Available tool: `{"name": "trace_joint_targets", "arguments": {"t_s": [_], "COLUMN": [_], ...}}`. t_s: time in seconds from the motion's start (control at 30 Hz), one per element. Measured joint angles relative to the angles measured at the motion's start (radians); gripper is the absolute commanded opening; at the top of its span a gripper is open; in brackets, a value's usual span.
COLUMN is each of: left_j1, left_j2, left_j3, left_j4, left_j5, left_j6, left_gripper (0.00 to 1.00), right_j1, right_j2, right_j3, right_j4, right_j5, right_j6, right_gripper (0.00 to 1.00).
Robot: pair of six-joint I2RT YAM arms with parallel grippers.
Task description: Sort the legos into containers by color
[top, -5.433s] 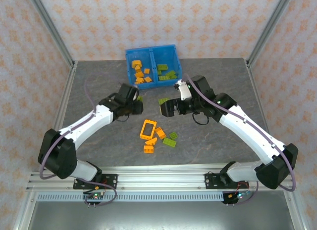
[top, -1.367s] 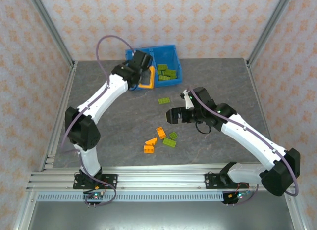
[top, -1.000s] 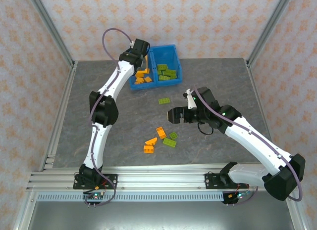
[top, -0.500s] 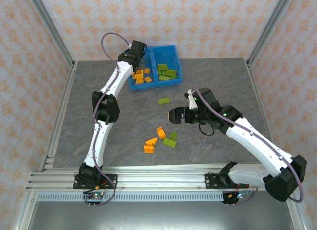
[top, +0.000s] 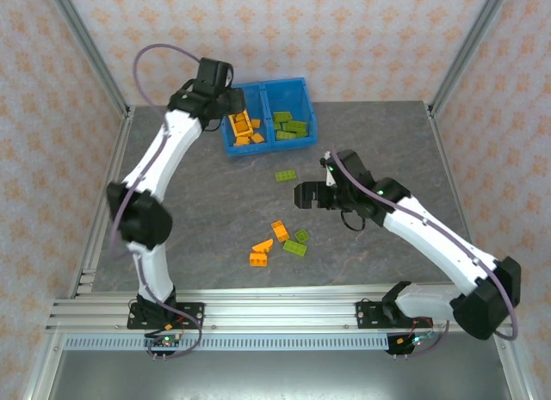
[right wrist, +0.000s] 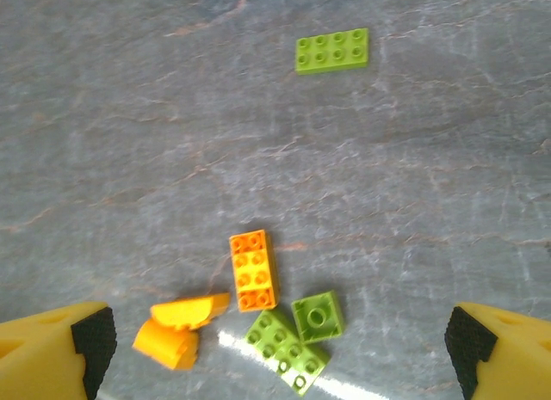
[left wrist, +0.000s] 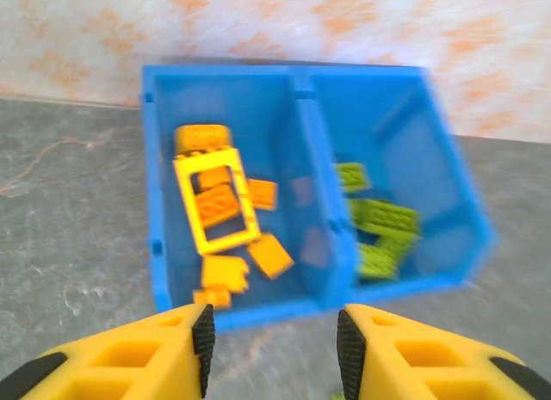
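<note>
The blue bin stands at the back of the table. Its left container holds an orange frame piece lying on other orange legos. Lime green legos lie in the right container. My left gripper hovers open and empty before the bin's near wall, its fingertips well apart. On the table lie an orange brick, two curved orange pieces, two green bricks and a green plate. My right gripper hangs wide open above that cluster.
Metal frame posts and patterned walls enclose the grey table. The loose legos cluster sits mid-table between the arms. A rail runs along the near edge.
The left gripper has opened and the orange frame piece now lies in the bin's left container. The left arm has reached forward to the bin. The right gripper has barely moved.
</note>
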Motion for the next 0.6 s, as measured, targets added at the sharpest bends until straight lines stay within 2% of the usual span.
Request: {"name": "trace_joint_targets", "arguments": {"t_s": [0.2, 0.4, 0.6], "left_j1": [-0.072, -0.117, -0.119], "left_j2": [-0.465, -0.781, -1.006], "left_j3": [-0.397, -0.668, -0.864], "left_j4": [0.086, -0.004, -0.114], "left_j5": [0.134, 0.22, 0.359], "left_j6": [0.064, 0.212, 0.372], "left_gripper": [0.75, 0.99, 1.0], "right_j1": [0.011, 0.024, 0.024], "right_j2": [0.311, 0.637, 0.887], "right_j3": [0.166, 0.4, 0.599], "right_j4": [0.033, 0.051, 0.039], "right_j5": [0.136, 0.235, 0.268], "right_j6": [0.0, -0.042, -0.069], "right_gripper": [0.99, 0.99, 0.99]}}
